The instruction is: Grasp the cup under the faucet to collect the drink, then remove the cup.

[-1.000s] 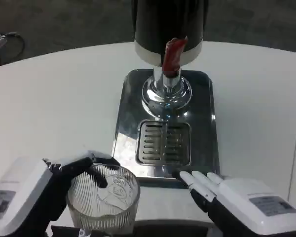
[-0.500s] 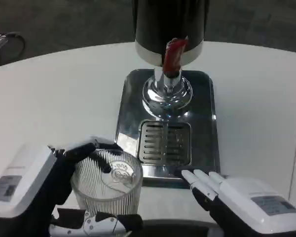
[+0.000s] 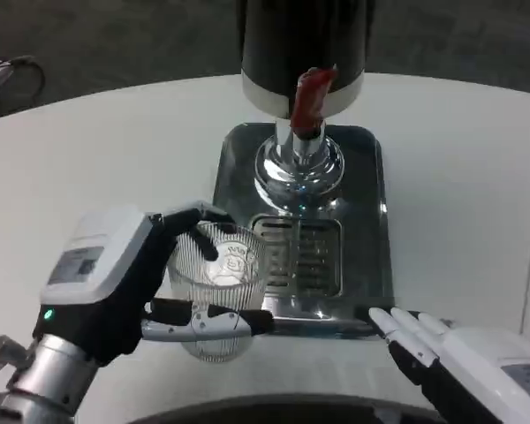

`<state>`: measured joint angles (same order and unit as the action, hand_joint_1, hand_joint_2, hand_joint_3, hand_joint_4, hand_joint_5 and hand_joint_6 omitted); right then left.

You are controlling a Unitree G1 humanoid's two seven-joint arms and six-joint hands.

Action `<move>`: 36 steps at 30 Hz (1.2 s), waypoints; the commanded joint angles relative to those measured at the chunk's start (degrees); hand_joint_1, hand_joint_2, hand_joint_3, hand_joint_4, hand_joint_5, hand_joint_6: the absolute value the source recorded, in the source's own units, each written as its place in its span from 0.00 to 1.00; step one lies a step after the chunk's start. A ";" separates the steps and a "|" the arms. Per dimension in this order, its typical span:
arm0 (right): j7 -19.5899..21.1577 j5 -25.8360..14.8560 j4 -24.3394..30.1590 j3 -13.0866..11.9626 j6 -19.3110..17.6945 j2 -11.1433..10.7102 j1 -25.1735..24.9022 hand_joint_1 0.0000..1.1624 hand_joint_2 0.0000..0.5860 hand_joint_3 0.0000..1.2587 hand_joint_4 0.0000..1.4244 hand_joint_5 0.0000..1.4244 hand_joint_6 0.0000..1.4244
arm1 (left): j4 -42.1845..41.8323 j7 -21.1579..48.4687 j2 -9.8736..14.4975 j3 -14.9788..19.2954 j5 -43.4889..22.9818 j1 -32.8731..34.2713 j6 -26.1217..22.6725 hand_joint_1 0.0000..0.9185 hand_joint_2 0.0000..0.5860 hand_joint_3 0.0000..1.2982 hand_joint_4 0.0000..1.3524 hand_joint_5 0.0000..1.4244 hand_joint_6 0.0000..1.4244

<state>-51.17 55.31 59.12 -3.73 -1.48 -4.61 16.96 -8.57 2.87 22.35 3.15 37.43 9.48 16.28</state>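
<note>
The left hand (image 3: 115,283) wraps its fingers around the clear ribbed glass cup (image 3: 217,287), holding it upright at the left edge of the shiny steel drip tray (image 3: 371,221), short of the red-levered faucet (image 3: 309,97), likely for sliding underneath. The right hand (image 3: 464,362) waits released, near right above the white table (image 3: 97,168).

White-backed, black-fingered left robot hand (image 3: 128,283)

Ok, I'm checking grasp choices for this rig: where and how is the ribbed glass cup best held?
Around its ribbed side wall, from the robot's left, as the left hand does now: fingers wrap the glass cup with the open mouth kept upright and clear. That likely suits sliding it onto the drip tray under the red faucet lever.
</note>
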 commanded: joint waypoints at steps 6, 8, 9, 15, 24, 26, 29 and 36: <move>-0.89 -3.84 0.88 -5.07 -4.01 1.77 1.52 0.20 0.78 0.02 0.00 0.00 0.00 | 10.83 -5.93 0.16 -5.36 4.51 11.18 -2.97 0.54 0.00 0.80 0.83 0.96 1.00; -1.13 -4.22 0.88 -5.57 -4.53 2.18 1.46 0.20 0.78 0.02 0.00 0.00 0.00 | 13.12 -6.66 0.26 -6.50 4.90 13.18 -3.44 0.54 0.00 0.80 0.83 0.96 1.00; -1.25 -4.30 0.88 -5.73 -4.69 2.33 1.42 0.20 0.78 0.02 0.00 0.00 0.00 | 14.32 -7.11 0.24 -7.06 5.16 14.17 -3.71 0.54 0.00 0.80 0.83 0.96 1.00; -2.33 -5.29 0.88 -7.50 -5.09 2.81 1.44 0.20 0.78 0.03 0.00 0.00 0.00 | 22.12 -10.45 -0.18 -10.94 6.89 20.77 -5.30 0.54 0.00 0.80 0.83 0.96 1.00; -3.20 -7.40 0.88 -10.55 -5.41 2.96 2.42 0.20 0.78 0.03 0.00 0.00 0.00 | 33.41 -15.60 -2.96 -15.98 8.09 30.78 -8.06 0.52 0.02 0.80 0.83 0.95 1.00; -3.17 -8.21 0.88 -11.59 -5.98 3.00 2.91 0.20 0.78 0.03 0.00 0.00 0.00 | 35.35 -16.76 -3.68 -17.12 8.27 32.63 -8.28 0.52 0.02 0.80 0.83 0.95 1.00; -3.29 -9.20 0.88 -12.93 -6.95 2.93 3.45 0.20 0.78 0.03 0.00 0.00 0.00 | 37.93 -18.51 -4.84 -18.67 8.37 34.81 -8.33 0.52 0.02 0.80 0.83 0.95 1.00; -3.33 -10.88 0.88 -15.10 -8.21 3.54 4.27 0.20 0.78 0.03 0.00 0.00 0.00 | 41.05 -20.70 -6.33 -22.23 8.48 37.30 -7.82 0.51 0.03 0.80 0.82 0.94 1.00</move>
<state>-54.13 45.49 59.17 -18.12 -8.91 -1.52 20.39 32.12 -16.37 16.36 -18.21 45.55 45.50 7.86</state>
